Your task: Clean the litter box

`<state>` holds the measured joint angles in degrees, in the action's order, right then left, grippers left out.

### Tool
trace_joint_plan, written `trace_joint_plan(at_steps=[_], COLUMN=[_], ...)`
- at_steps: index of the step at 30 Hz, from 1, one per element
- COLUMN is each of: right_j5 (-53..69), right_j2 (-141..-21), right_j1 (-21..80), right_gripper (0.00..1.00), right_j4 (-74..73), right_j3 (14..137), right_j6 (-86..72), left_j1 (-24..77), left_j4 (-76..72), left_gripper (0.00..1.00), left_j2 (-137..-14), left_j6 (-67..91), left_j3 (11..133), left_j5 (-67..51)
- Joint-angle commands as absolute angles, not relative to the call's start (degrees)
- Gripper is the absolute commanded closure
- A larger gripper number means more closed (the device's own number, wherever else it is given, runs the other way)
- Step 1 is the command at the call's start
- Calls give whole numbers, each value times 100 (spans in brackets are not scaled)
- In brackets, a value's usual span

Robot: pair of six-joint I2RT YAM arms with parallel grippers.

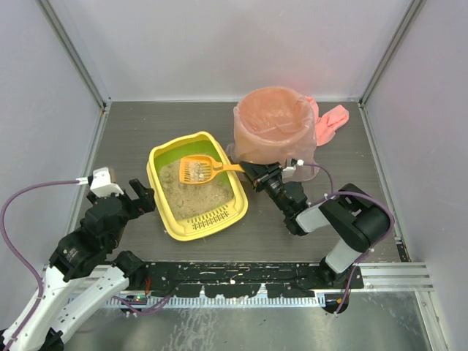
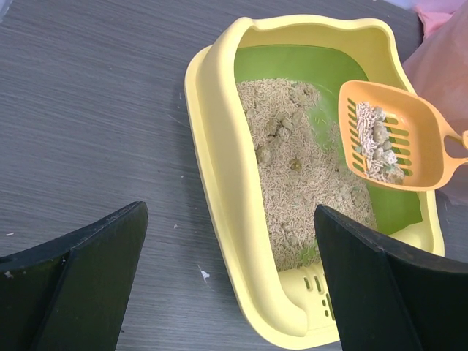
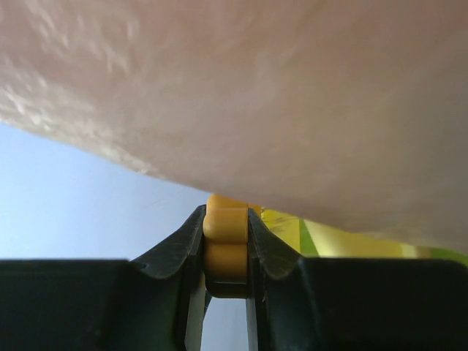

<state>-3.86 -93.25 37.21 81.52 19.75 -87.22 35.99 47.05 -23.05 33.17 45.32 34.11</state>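
Bag (image 3: 292, 95): a blurred pink mass in the right wrist view, cut off by the top, left and right edges.
Scoop (image 3: 225, 248): only its handle end showed there, pinched in the right end effector (image 3: 225, 212); the head was hidden behind the bag.
Box (image 3: 344, 241): a yellow-green sliver under the bag there; in the left wrist view its near end was cut by the bottom edge and partly covered by a finger.
Left end effector (image 2: 228, 212): its spread fingers were cut off at the bottom edge.

Yellow litter box (image 1: 165, 212), orange scoop (image 1: 196, 170)
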Motion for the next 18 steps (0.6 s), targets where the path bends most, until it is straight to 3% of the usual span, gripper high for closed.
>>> trace_joint_plan(at_steps=[1, 4, 8, 11, 15, 18], right_j5=[-195, -640, -233, -772, -263, -715], right_j2=[-9174, -8921, -8746, -8455, -8585, -8585], right_j1=[3923, 3523, 3942, 3499, 3931, 3585], right_gripper=[99, 99, 99, 99, 99, 99], right_j4=[8323, 8355, 7725, 7854, 7569, 7935], right_j3=[2302, 1796, 2421, 1777, 2358, 1819], right_j6=[-8476, -8675, -7989, -8343, -7846, -8339], left_j1=[3577, 3577, 3575, 3575, 3577, 3576], left_j4=[4395, 4506, 4337, 4409, 4219, 4277], left_gripper=[2, 2, 2, 2, 2, 2], left_j2=[-2312, -2391, -2312, -2403, -2388, -2504], left_j6=[3289, 3323, 3343, 3346, 3339, 3318], left_j3=[4557, 4691, 4467, 4594, 4426, 4564], left_j5=[3549, 3442, 3529, 3383, 3503, 3326])
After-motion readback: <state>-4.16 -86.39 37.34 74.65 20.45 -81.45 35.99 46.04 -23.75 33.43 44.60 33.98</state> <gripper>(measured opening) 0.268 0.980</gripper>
